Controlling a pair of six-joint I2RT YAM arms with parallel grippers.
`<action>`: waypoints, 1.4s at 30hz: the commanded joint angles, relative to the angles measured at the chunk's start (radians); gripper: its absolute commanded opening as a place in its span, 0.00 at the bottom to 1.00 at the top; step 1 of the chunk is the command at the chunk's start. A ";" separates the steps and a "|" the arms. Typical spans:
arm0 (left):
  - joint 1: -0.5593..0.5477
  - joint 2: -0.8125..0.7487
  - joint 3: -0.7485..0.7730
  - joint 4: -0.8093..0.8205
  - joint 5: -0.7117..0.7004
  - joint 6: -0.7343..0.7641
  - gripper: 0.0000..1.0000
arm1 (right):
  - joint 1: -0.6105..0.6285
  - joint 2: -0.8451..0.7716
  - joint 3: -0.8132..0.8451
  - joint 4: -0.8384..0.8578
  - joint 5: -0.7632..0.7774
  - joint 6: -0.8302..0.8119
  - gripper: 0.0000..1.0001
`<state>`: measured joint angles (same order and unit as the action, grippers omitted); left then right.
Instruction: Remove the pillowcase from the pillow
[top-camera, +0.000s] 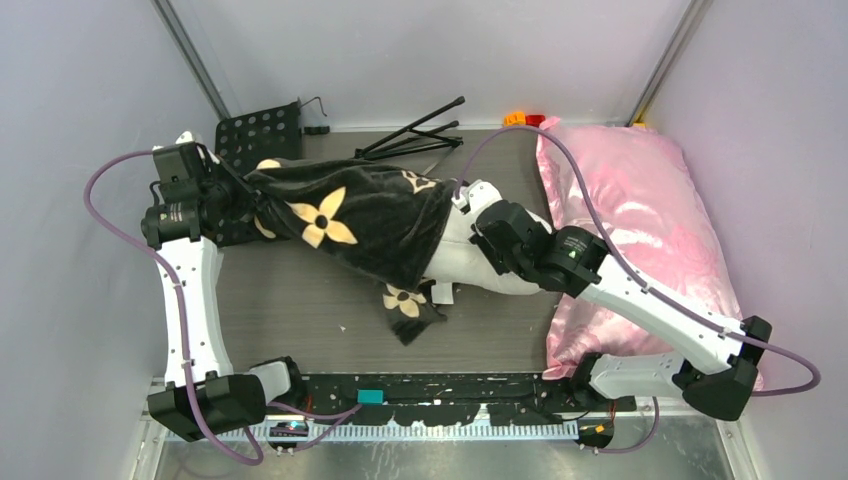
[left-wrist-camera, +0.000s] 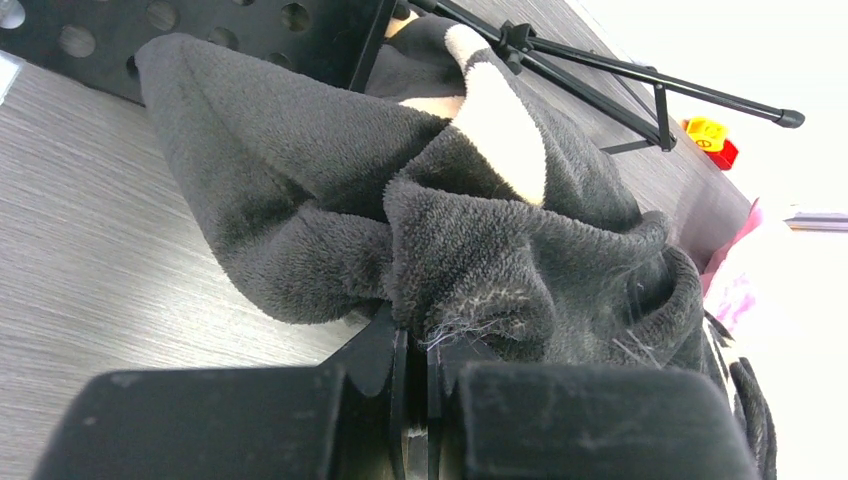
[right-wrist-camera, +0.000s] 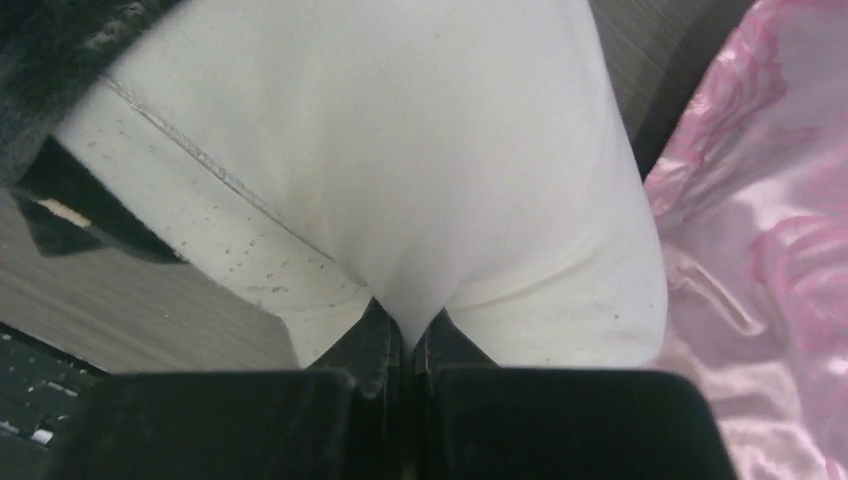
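Black mounting rail, along the table's near edge, nearer than the pillow; both arm bases sit at its ends. Left arm: white link rising from its base and running away along the table's left side, well left of the pillow, wrist turned inward toward it. Right arm: elbow folded near and right of the pillow, white forearm running diagonally back and left, wrist ending at the pillow's right end. Right gripper: jaws closed tight, a fold of the pillow's white speckled fabric pinched between them. Pillow: plain white, held up over the middle of the table, right end bare, left part hidden inside the pillowcase. Pillowcase: black plush with yellow-tan flower motifs, drawn out leftward from the pillow, its open edge slanting across the pillow's middle, one flowered corner hanging down at the pillow's near side. Left gripper: jaws closed together on a bunched fold of the pillowcase at the end farthest left of the pillow. Pink satin pillow: just right of the white pillow, lying from near to far, partly under the right forearm. Perforated black plate: beyond and left of the pillow. Folded black stand: beyond the pillow, near the back wall. Small red and orange blocks: beyond the pillow's right end, against the back wall.
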<state>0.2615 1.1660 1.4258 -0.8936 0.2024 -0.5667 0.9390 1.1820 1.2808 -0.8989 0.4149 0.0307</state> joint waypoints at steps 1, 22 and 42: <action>-0.005 -0.007 0.006 0.093 -0.018 0.011 0.00 | 0.000 -0.052 -0.013 0.016 0.252 0.056 0.00; 0.078 0.085 0.180 0.006 -0.247 0.121 0.03 | -0.389 -0.365 -0.025 0.117 0.197 0.218 0.00; -0.898 0.066 0.287 -0.054 -0.293 0.082 0.78 | -0.390 -0.171 -0.060 0.188 -0.401 0.327 0.00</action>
<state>-0.4458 1.2171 1.7271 -1.0256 -0.0605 -0.4484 0.5472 1.0248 1.2366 -0.8082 0.1043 0.3225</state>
